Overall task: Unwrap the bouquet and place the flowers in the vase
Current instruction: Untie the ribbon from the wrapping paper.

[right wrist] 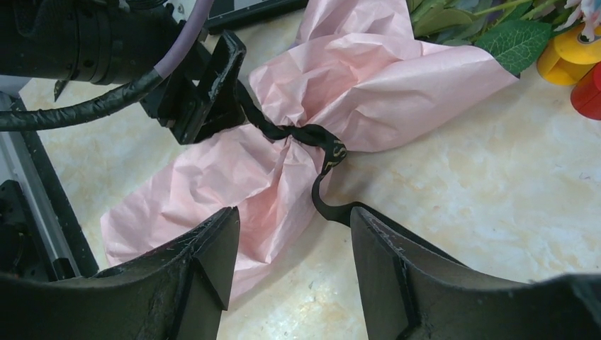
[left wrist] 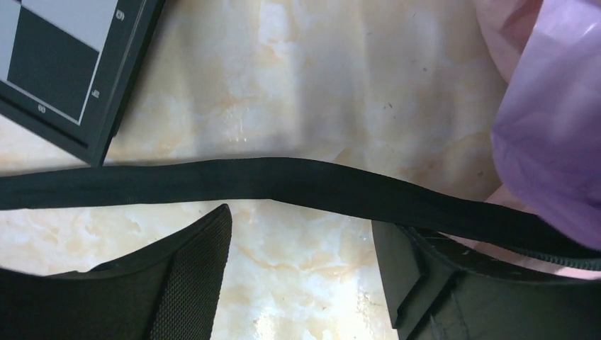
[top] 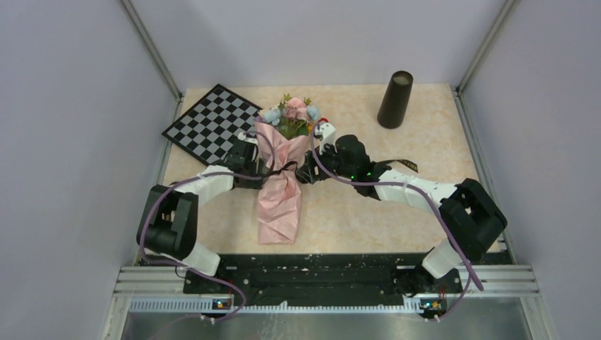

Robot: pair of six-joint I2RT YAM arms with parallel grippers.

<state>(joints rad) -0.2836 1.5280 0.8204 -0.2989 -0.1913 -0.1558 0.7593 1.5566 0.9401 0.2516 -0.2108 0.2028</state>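
Marbled beige bench (top: pixel 432 134) bearing: checkered board (top: pixel 211 124), far left; wrapped bouquet (top: pixel 280 195), lying centre; dark vase (top: pixel 395 99), upright far right; apparently a red-and-yellow toy block (right wrist: pixel 577 67) beside the flowers (top: pixel 296 110).

Looks like a robotics lab test cell. Boxed in by plain grey panels (top: pixel 64 106) at left, right and top of the frame, edged with aluminium struts (top: pixel 152 49). Fitted along the bottom edge with a slotted metal rail (top: pixel 326 283) (cabled arm bases (top: pixel 202 258) bolted on). Topped with a marble-print table (top: pixel 368 212).
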